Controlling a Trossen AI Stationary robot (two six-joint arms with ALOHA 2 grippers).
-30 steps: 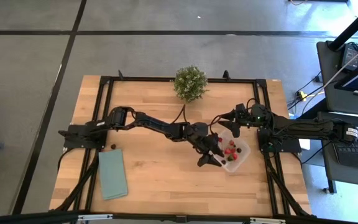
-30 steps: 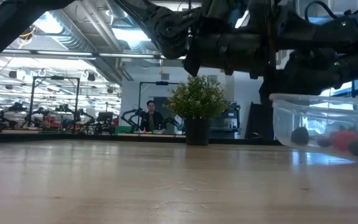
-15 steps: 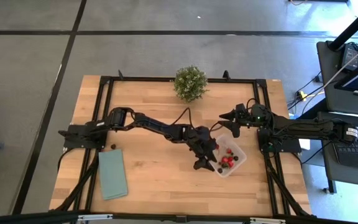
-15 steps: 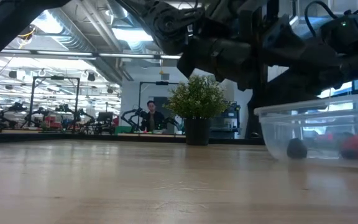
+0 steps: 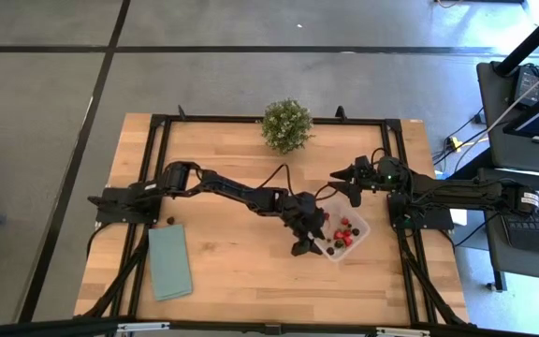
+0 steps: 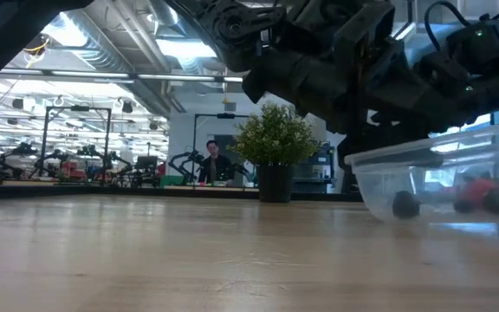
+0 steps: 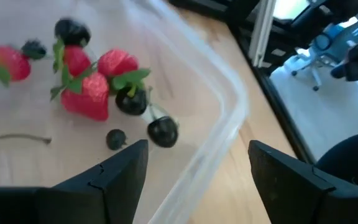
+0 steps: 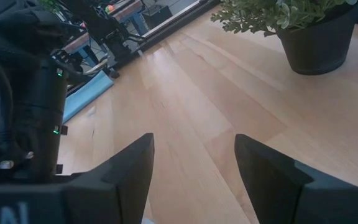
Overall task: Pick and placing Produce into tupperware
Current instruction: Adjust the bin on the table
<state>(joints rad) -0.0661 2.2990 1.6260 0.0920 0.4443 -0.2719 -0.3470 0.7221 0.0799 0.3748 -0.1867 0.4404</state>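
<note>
Reaching across the counter [image 5: 232, 271], the left arm brings its left claw [image 5: 308, 236] to the near-left side of the container [image 5: 360, 229], which serves as the landmark. The claw's two fingers [image 7: 114, 180] stand spread, with the container's rounded corner and clear rim showing between them in the left wrist view; whether they touch the rim I cannot tell. The container sits on the counter, tilted in the low view [image 6: 440, 178], with one end raised. Inside it lies the fruit [image 7: 95, 81]: several red strawberry-like pieces with green leaves and small dark berries [image 7: 163, 132], gathered toward one side. One more small dark piece [image 5: 169, 221] lies far left of the container, just behind the teal cloth [image 5: 169, 261]. The right claw [image 5: 346, 178] hovers just behind the container, its fingers spread and holding nothing, looking out over bare wood toward the potted plant [image 5: 285, 125], which stands behind and left of the container
</note>
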